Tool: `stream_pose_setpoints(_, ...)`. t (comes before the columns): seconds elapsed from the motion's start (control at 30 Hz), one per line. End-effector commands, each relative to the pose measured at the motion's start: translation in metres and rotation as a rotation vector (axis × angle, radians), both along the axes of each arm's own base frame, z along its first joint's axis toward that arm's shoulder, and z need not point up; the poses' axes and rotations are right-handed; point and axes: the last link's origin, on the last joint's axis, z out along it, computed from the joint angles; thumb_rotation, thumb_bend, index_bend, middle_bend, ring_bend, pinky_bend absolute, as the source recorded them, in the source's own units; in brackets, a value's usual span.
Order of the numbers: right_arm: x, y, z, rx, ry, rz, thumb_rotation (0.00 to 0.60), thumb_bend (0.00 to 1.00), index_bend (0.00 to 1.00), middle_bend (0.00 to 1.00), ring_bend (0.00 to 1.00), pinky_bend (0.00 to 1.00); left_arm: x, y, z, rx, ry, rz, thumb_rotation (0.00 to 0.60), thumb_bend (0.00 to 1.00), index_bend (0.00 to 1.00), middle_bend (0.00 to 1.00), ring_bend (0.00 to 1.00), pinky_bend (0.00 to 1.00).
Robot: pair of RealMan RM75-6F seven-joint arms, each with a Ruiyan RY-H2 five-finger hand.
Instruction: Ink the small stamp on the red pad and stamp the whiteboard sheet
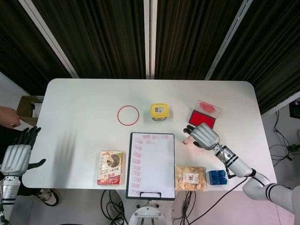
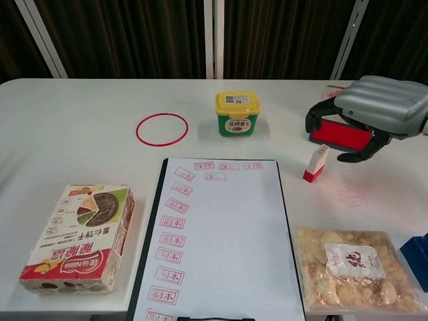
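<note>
While the right hand (image 2: pixel 374 110) hovers empty, fingers spread, just above the small stamp (image 2: pixel 315 163), the left hand (image 1: pixel 16 157) lies open off the table's (image 1: pixel 84 98) edge.

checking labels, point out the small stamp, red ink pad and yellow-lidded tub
small stamp (image 2: pixel 315 163), chest view, white body
red ink pad (image 2: pixel 340 136), chest view, red surface
yellow-lidded tub (image 2: pixel 237 102), chest view, lid top

Right hand (image 2: pixel 374 114) — above small stamp (image 2: pixel 315 164)
</note>
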Motion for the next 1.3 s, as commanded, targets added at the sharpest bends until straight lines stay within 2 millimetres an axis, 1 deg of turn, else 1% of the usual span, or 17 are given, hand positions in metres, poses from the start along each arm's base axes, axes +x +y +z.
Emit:
stream_pose_setpoints(0.03, 0.0, 0.0, -0.007, 0.01, -0.009, 0.008, 0.6, 0.13, 0.36, 0.37, 0.77, 0.99, 0.0, 0.0, 0.001, 0.002, 0.002, 0.001, 0.6, 0.0, 0.05, 0.06, 0.05, 0.16)
stream_pose_setpoints(0.27, -0.003, -0.002, -0.018, 0.017, -0.015, 0.006, 0.6, 0.14, 0.39, 0.39, 0.77, 0.99, -0.001, -0.001, 0.003, -0.001, -0.002, -0.003, 0.6, 0.0, 0.05, 0.06, 0.05, 0.16)
stream_pose_setpoints(0.5, -0.004, -0.004, -0.024, 0.023, -0.007, 0.008, 0.6, 0.15, 0.41, 0.4, 0.78, 0.99, -0.003, 0.0, 0.003, -0.007, -0.007, -0.005, 0.6, 0.0, 0.05, 0.06, 0.05, 0.16)
stream_pose_setpoints(0.83, -0.004, -0.007, -0.03, 0.016, -0.006, 0.002, 0.6, 0.22, 0.44, 0.41, 0.78, 0.99, -0.008, 0.0, 0.003, -0.01, -0.007, 0.012, 0.6, 0.0, 0.05, 0.06, 0.05, 0.16)
stream_pose_setpoints(1.3, -0.008, -0.007, -0.035, 0.02, -0.004, -0.013, 0.6, 0.22, 0.47, 0.46, 0.78, 0.99, -0.009, 0.0, 0.002, -0.011, -0.008, 0.013, 0.6, 0.0, 0.05, 0.06, 0.05, 0.16)
